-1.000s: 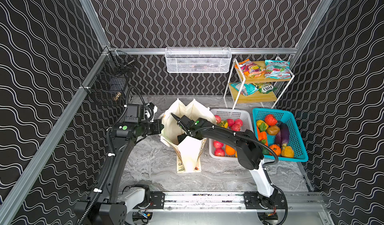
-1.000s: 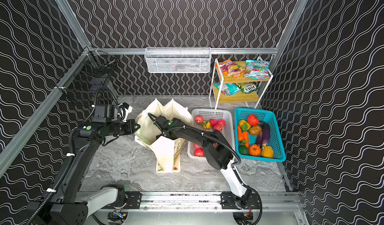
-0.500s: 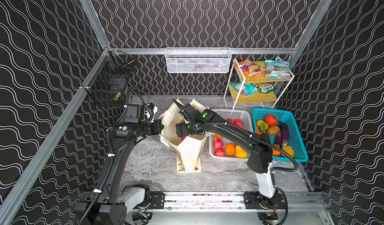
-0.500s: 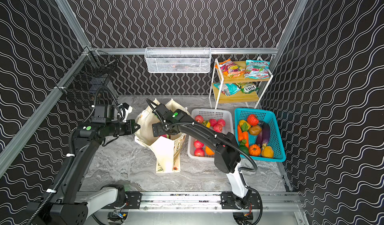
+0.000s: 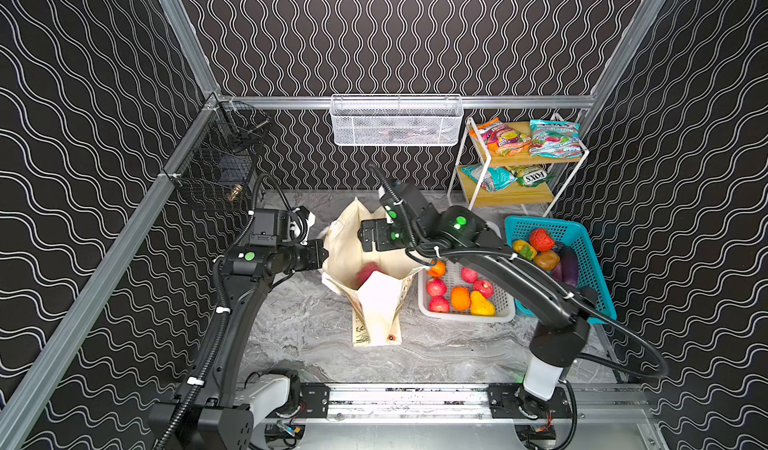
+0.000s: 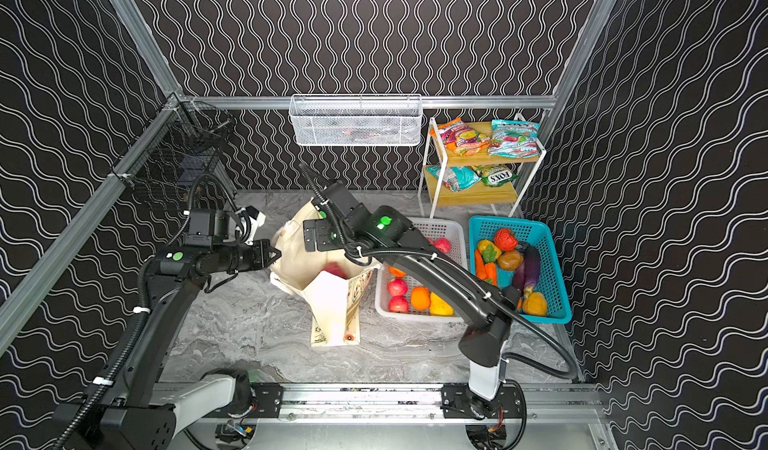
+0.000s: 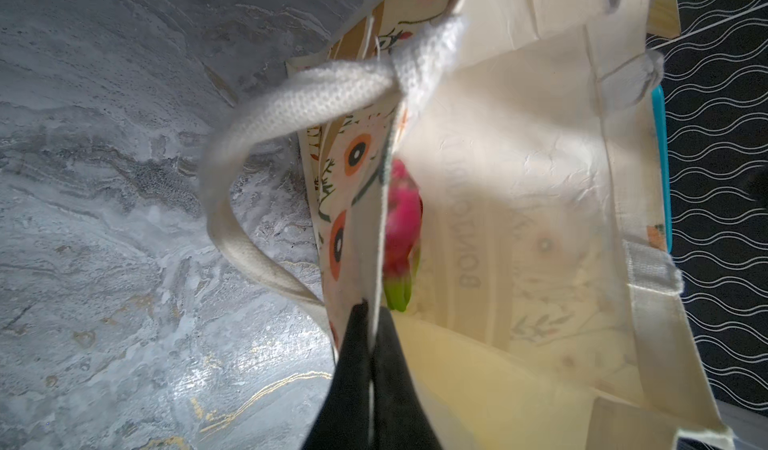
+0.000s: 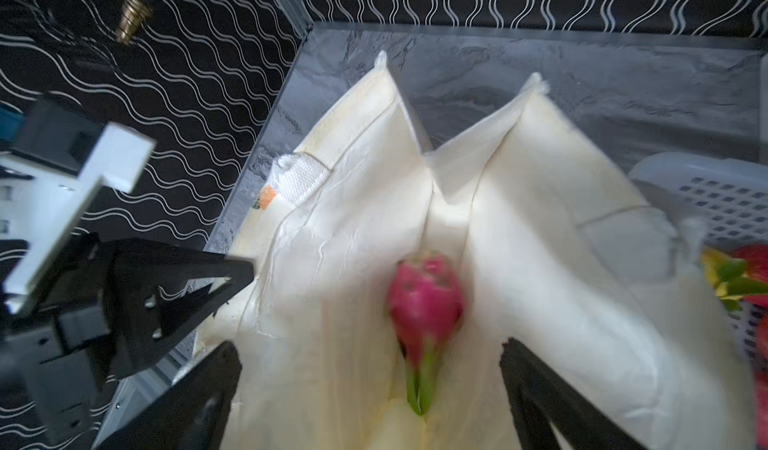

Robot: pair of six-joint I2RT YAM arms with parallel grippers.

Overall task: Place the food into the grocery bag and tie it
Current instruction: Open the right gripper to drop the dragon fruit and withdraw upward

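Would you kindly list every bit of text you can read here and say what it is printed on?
"FOXS": green packet on the lower shelf, upside down.
Band lettering on the grocery bag: seen reversed through the cloth, too faint to read past "BON".
Print on the other packets: too small.

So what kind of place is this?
Likely a robot test booth dressed like a shop: left arm and right arm on a rail, a snack shelf, a white fruit basket.

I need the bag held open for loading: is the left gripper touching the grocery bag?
Touching. The left wrist view shows the left gripper shut on the grocery bag, its rim fabric pinched between the jaws.
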